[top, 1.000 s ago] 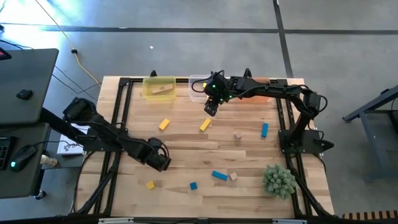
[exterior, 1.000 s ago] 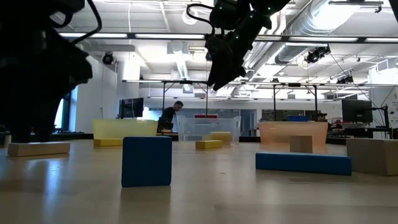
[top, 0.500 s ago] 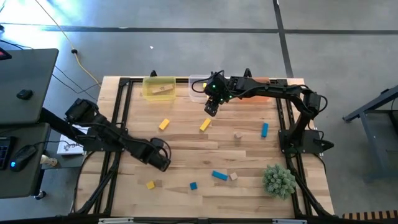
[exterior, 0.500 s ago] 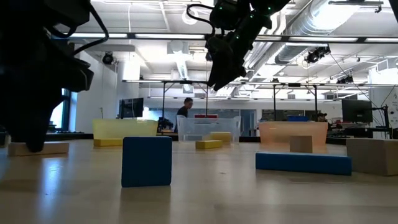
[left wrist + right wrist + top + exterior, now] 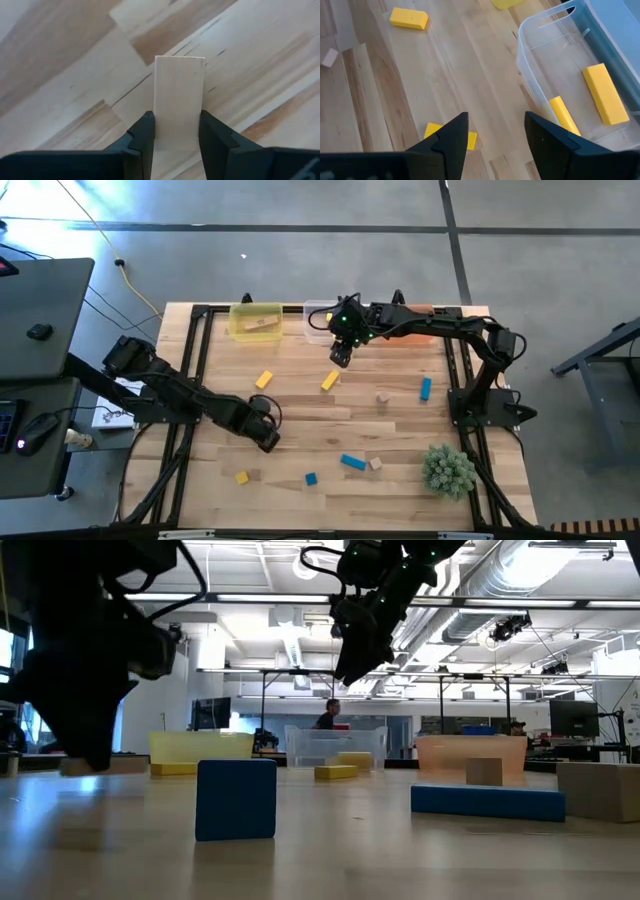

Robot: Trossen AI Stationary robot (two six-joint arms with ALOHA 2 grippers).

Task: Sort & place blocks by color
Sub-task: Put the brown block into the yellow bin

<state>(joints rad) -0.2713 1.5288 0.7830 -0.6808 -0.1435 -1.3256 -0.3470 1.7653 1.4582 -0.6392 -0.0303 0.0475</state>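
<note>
My left gripper (image 5: 264, 434) is at the table's near left, shut on a plain tan bar (image 5: 179, 95), which also shows in the low view (image 5: 128, 765). My right gripper (image 5: 340, 356) is open and empty. It hangs above the table just short of the clear tub (image 5: 318, 320), over a yellow block (image 5: 449, 136). That block lies flat on the table (image 5: 330, 381). The clear tub holds two yellow bars (image 5: 604, 93). Other yellow (image 5: 264, 380), blue (image 5: 352, 462) and tan (image 5: 382, 396) blocks lie flat on the table. My left gripper pinches the tan bar by its two long sides (image 5: 156, 125) between its two fingers, at the end nearest the wrist. The rest of the bar reaches forward past the fingertips. In the low view it sits a little above the tabletop.
A yellow tub (image 5: 256, 319) with a tan block in it, the clear tub and an orange tub (image 5: 432, 313) stand along the far edge. A green spiky ball (image 5: 448, 470) sits at the near right. A person walks in the room behind (image 5: 328, 716).
My left gripper, shut on the tan bar, has gone a little toward the table's right edge. The bar has come up off the table with it. My right gripper has kept still.
</note>
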